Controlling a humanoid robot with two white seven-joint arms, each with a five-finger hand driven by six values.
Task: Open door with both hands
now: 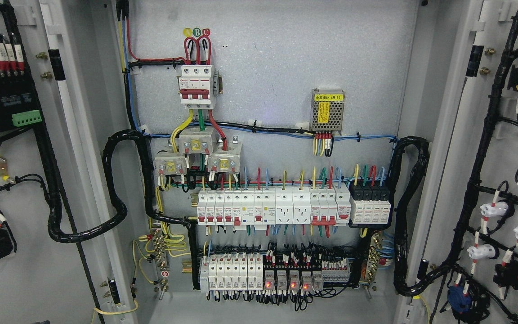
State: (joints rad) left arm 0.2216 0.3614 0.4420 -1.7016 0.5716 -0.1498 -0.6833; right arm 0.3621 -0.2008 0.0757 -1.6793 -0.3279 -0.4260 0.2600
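Both cabinet doors, left door [20,189] and right door [502,180], stand swung wide at the frame's edges, exposing the breaker panel [268,180] at centre. Neither robot hand shows, so finger state cannot be told.

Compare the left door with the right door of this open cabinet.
The left door carries green plugs and red-tipped wires near its top; the right door carries white and black round parts down its lower half. The left door has one thick black cable loop; the right door has a branching black bundle. Both are grey and swung open. No hands show.
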